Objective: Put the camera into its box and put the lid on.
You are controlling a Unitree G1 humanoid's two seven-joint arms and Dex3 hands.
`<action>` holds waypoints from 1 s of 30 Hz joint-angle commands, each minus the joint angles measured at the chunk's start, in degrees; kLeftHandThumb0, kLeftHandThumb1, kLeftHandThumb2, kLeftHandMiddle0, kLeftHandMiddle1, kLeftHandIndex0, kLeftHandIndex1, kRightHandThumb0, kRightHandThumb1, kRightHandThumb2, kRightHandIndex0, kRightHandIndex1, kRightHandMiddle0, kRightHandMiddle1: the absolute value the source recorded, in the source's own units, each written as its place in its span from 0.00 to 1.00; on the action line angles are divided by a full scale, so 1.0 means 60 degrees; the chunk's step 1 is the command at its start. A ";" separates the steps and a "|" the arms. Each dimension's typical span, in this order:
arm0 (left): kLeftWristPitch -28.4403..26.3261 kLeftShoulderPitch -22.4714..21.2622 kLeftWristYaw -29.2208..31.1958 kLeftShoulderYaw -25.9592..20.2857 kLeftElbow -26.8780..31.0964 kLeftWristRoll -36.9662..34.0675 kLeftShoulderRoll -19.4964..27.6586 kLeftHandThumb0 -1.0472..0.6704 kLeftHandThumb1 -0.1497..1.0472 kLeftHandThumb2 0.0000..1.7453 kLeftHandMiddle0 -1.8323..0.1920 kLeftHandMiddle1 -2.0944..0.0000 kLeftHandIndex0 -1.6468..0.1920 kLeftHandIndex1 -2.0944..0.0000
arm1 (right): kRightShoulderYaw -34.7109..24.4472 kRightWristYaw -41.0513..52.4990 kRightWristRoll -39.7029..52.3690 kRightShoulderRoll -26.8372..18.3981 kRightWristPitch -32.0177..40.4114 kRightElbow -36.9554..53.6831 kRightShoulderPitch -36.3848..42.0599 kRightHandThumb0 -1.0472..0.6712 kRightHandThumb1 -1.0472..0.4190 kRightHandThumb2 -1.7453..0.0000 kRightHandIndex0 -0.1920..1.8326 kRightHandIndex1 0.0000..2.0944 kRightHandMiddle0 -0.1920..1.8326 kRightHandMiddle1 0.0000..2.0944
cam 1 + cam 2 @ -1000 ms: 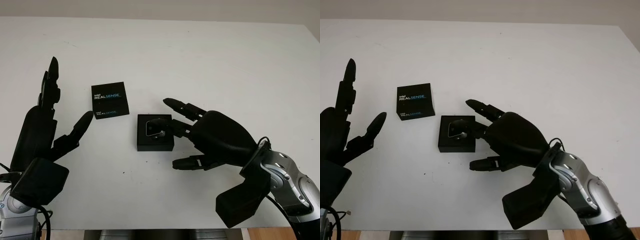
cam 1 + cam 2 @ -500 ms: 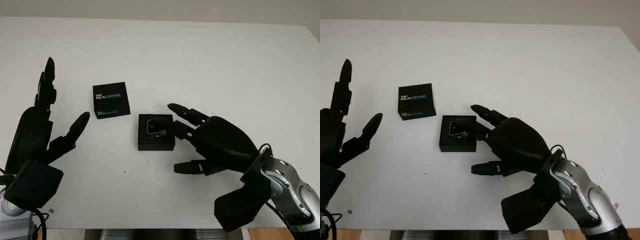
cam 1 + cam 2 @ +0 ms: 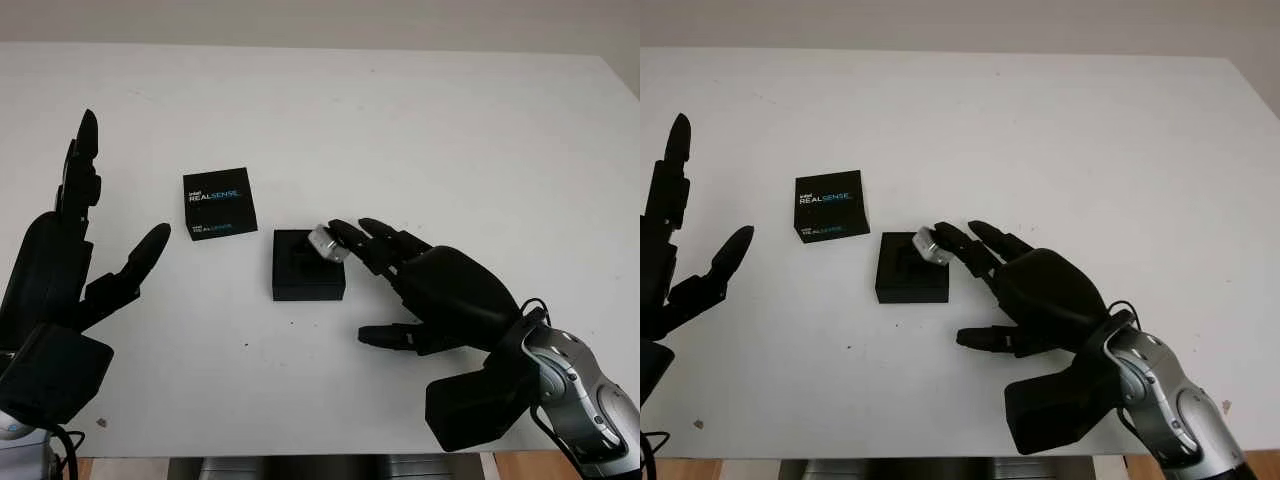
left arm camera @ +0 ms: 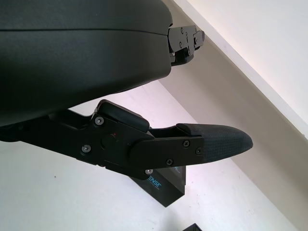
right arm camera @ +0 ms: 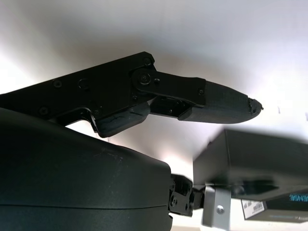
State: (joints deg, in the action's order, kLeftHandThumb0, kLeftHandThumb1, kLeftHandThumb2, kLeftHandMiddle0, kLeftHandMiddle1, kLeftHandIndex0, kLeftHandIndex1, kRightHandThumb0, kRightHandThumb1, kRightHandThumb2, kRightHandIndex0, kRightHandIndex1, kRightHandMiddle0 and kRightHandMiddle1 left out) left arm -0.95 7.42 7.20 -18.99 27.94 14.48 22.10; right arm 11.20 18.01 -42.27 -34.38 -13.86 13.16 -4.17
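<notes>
The black box base [image 3: 300, 278] stands open mid-table. The small silver camera [image 3: 326, 243] sits tilted at the base's far right rim, against my right hand's fingertips [image 3: 341, 233]. My right hand [image 3: 352, 282] reaches in from the right with its thumb held apart near the table; I count it open. In the right wrist view the camera [image 5: 215, 207] shows beside the box base [image 5: 260, 163]. The black lid [image 3: 219, 202] printed "REALSENSE" lies left of the base, and appears under my thumb as the lid [image 4: 166, 187]. My left hand [image 3: 122, 180] is open, raised left of the lid.
The white table [image 3: 420, 130] stretches wide behind and to the right of the box. Its front edge [image 3: 300, 455] runs just below both arms. A pale wall band lies beyond the far edge.
The camera lay in the box's recess under my right fingers; now it is tipped up at the rim. My right hand came down closer to the table. My left hand drifted slightly left.
</notes>
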 commanded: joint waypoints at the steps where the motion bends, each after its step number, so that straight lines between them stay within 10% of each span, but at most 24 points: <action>1: 0.0016 0.0077 0.0028 -0.0061 0.0176 -0.0035 0.0079 0.11 1.00 0.29 1.00 1.00 0.98 0.97 | 0.0117 0.0043 -0.0083 -0.0055 0.0060 -0.0123 0.0267 0.10 0.00 0.62 0.10 0.02 0.33 0.15; 30: 0.0219 -0.0164 -0.0280 0.0427 -0.0196 0.0157 -0.0109 0.11 1.00 0.29 1.00 1.00 0.98 0.97 | 0.0305 -0.0609 0.0164 0.0771 0.0429 0.0146 -0.0512 0.13 0.00 0.61 0.11 0.03 0.25 0.10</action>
State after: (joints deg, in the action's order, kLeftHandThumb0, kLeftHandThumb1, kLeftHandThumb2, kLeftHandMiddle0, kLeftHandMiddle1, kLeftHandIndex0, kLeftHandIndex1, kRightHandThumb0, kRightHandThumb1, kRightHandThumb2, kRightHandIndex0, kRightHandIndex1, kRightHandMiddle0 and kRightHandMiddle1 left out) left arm -0.28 6.75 6.02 -16.56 26.93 15.42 21.55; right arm 12.10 14.48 -40.84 -31.04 -11.77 12.48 -6.77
